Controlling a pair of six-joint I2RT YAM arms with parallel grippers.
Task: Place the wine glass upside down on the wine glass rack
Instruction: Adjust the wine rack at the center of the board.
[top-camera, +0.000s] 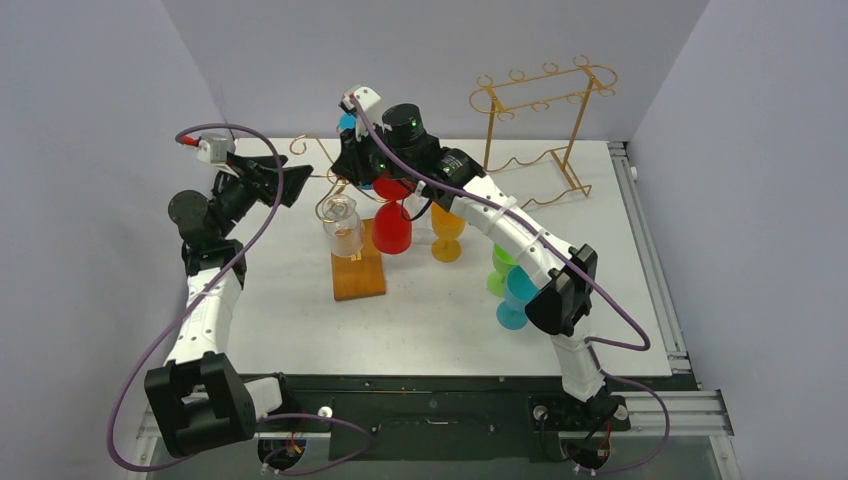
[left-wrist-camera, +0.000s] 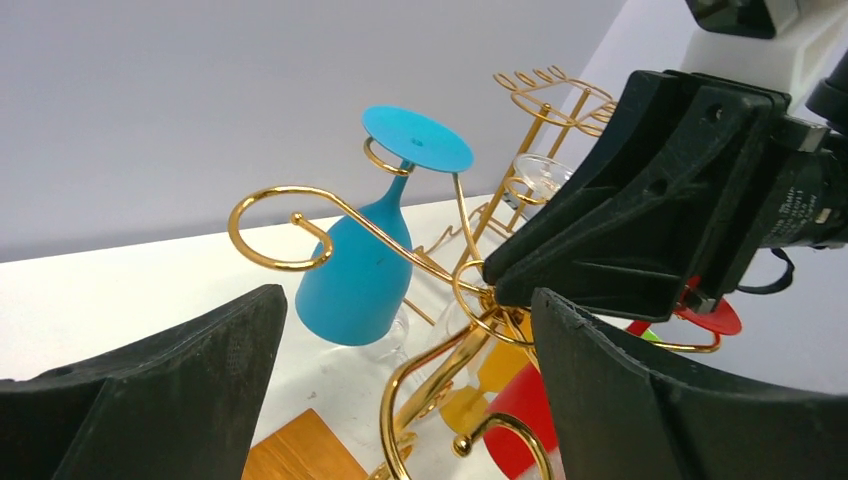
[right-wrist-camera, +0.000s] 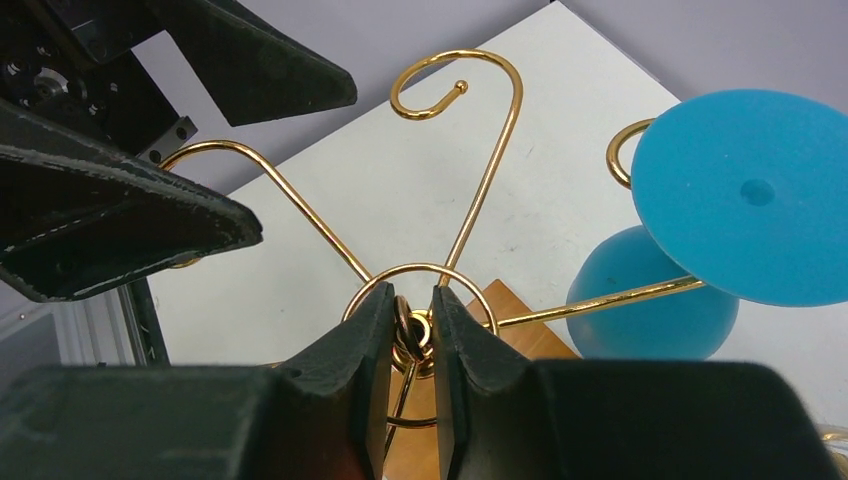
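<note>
Gold wire rack (top-camera: 358, 272) is seen from above on the counter (top-camera: 450, 325); clear glass (top-camera: 342, 232) and red glass (top-camera: 392, 230) are hung on it. Left wrist: blue glass (left-wrist-camera: 358, 275) is hung bowl-down, stem caught in a spiral arm, foot on top, so placement looks done; left jaws are held apart, empty, beside it. Right wrist: right jaws are slightly open around the rack's top ring, presumably to steady it.
</note>
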